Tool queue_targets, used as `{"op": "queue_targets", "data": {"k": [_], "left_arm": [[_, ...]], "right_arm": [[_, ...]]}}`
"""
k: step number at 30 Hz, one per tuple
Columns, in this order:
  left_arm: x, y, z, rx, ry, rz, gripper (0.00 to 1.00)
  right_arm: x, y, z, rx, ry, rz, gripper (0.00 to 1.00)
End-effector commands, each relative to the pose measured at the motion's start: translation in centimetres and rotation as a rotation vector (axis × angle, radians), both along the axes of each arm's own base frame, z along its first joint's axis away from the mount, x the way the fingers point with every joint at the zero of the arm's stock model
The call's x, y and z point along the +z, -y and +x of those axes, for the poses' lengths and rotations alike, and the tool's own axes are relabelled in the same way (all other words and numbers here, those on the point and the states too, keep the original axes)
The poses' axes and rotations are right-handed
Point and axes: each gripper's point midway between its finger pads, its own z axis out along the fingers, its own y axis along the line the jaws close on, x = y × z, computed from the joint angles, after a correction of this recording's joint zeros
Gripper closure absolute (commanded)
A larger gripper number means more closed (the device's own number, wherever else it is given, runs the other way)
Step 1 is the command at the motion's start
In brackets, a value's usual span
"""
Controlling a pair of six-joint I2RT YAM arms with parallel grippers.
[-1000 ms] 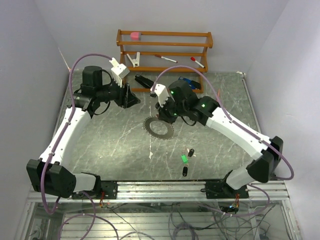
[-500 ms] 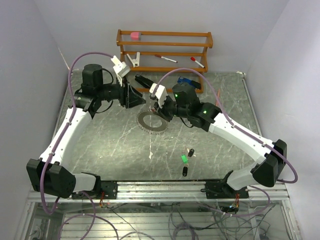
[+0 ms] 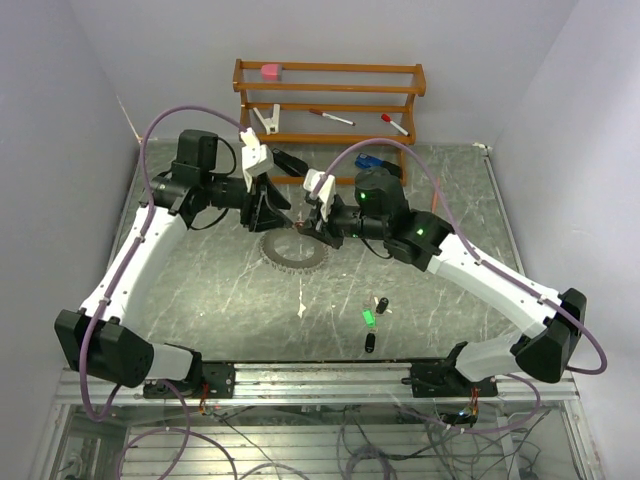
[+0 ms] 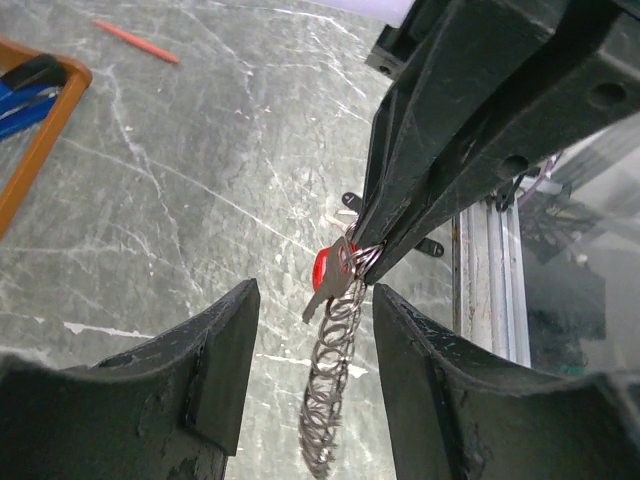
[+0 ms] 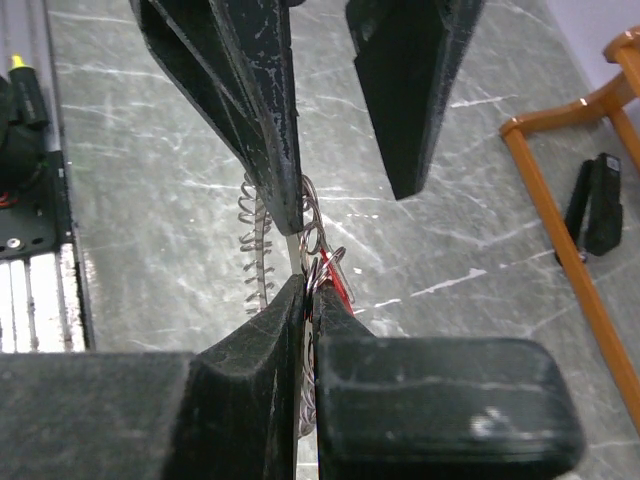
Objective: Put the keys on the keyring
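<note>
The keyring (image 3: 293, 250) hangs tilted over the table's middle, my right gripper (image 3: 312, 228) shut on its upper rim. In the right wrist view the shut right gripper (image 5: 312, 285) pinches the coiled keyring (image 5: 254, 240), with the red key (image 5: 341, 286) at the pinch. My left gripper (image 4: 315, 305) is open, one finger either side of the red key (image 4: 325, 270) and the keyring (image 4: 330, 400); from above the left gripper (image 3: 283, 212) faces the right one. A green key (image 3: 368, 317) and two black keys (image 3: 381, 304) (image 3: 369, 343) lie on the table near the front.
A wooden rack (image 3: 330, 100) stands at the back with a pink item, a clip and red-capped markers. A black object (image 3: 288, 160) and a blue one (image 3: 368, 162) lie by its foot. A white scrap (image 3: 300, 311) lies on the marble top.
The right gripper has carried the keyring left and toward the back. The left gripper has swung right to meet it, so its open fingers now flank the ring.
</note>
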Motion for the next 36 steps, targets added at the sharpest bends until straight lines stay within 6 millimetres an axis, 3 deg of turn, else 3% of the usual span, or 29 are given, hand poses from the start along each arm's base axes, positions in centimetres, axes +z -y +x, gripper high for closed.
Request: {"op": "queue_targets", "data": {"k": [1, 8, 17, 27, 29, 36], "left_arm": [[1.7, 0.3, -2.1, -0.148, 0.102, -0.032, 0.4], [2.9, 0.3, -3.9, -0.27, 0.182, -0.073, 0.4], [2.1, 0.5, -5.9, -0.358, 0.232, -0.06, 0.4], [1.5, 0.3, -4.2, -0.314, 0.282, 0.028, 0.44], [1.5, 0.3, -3.8, -0.309, 0.292, 0.037, 0.53], [1.2, 0.3, -4.7, -0.347, 0.295, 0.018, 0.67]], "right_arm": [[2.9, -0.8, -2.1, 0.072, 0.001, 0.102, 1.0], [2.5, -0.7, -3.0, 0.09, -0.026, 0.117, 1.0], [2.8, -1.6, -3.9, 0.14, -0.064, 0.131, 1.0], [2.4, -1.9, -5.0, 0.152, -0.085, 0.131, 1.0], [2.2, -1.8, -5.1, 0.147, -0.088, 0.131, 1.0], [2.3, -1.6, -5.1, 0.13, -0.079, 0.134, 1.0]]}}
